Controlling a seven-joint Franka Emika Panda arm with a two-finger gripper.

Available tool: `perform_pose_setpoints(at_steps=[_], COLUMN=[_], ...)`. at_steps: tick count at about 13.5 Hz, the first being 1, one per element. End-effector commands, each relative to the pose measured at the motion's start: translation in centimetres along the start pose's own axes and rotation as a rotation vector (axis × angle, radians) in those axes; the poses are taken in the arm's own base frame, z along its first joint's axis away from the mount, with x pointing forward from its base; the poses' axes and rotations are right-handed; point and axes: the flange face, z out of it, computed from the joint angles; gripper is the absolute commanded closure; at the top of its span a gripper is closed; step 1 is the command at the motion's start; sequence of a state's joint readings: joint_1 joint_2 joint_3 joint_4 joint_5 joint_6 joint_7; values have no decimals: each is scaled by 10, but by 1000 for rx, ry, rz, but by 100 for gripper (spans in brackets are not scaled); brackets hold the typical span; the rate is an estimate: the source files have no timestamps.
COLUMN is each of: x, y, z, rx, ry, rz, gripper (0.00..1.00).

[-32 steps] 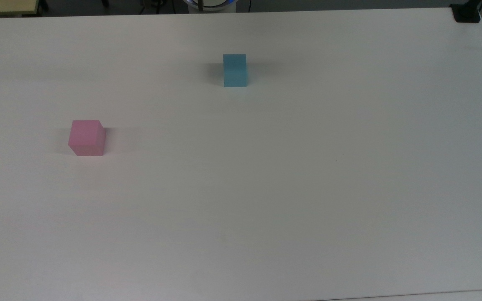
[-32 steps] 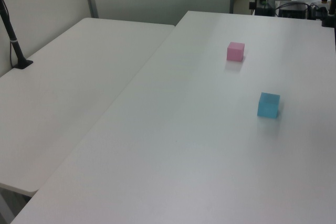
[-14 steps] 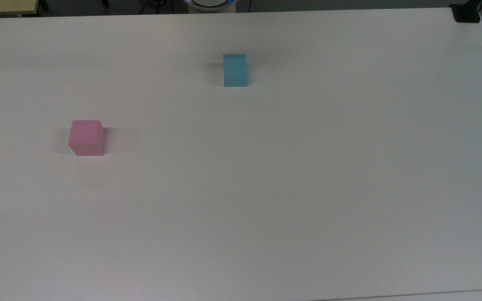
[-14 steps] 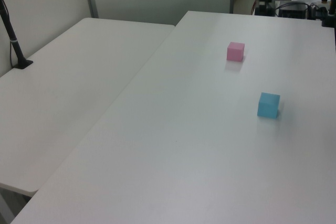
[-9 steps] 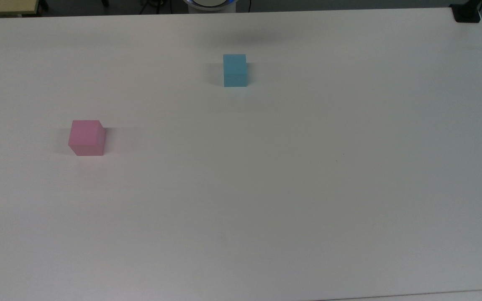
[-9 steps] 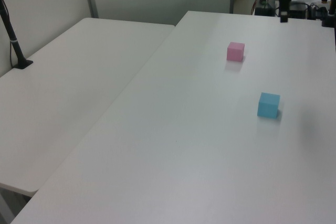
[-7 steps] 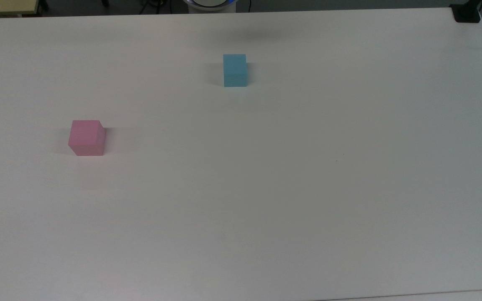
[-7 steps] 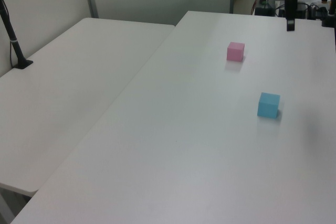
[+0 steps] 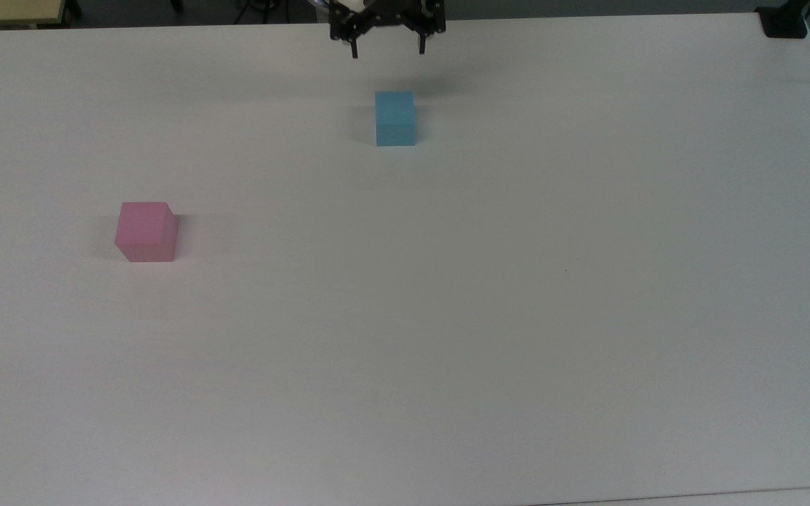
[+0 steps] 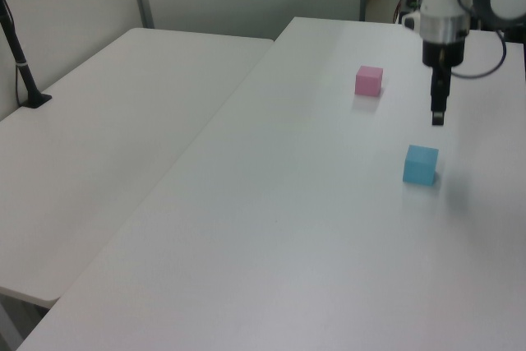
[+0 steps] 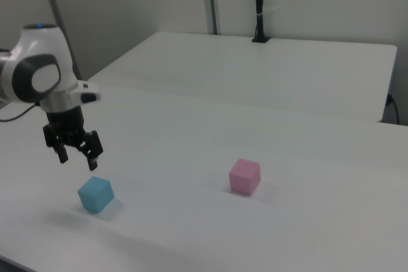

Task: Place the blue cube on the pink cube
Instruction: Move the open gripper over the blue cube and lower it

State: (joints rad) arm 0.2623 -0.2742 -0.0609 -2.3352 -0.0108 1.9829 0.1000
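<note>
Your gripper (image 9: pixel 387 50) hangs open at top centre of the top view, above the blue cube (image 9: pixel 395 118); pink cube (image 9: pixel 145 232) sits centre-left; both unmarked.

Gripper (image 11: pixel 77 157) hangs spread above blue cube (image 11: pixel 95 194).

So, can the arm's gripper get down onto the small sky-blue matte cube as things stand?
Probably yes. The gripper hangs above the small sky-blue matte cube with its jaws open, and the white table around that cube is bare. The small pastel pink matte cube sits well apart.

High overhead view, two oblique opposite side views, shared table (image 9: pixel 517 316).
</note>
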Motion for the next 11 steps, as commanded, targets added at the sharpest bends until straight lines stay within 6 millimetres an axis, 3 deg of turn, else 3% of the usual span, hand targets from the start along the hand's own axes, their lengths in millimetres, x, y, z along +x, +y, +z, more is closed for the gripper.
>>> perform_pose_setpoints(at_steps=[1, 5, 11], x=[12, 29, 40], y=[-18, -23, -25], z=[36, 76, 109], rx=[-26, -95, -104], ry=[-2, -7, -24], rz=[43, 70, 61], gripper=[0, 0, 0])
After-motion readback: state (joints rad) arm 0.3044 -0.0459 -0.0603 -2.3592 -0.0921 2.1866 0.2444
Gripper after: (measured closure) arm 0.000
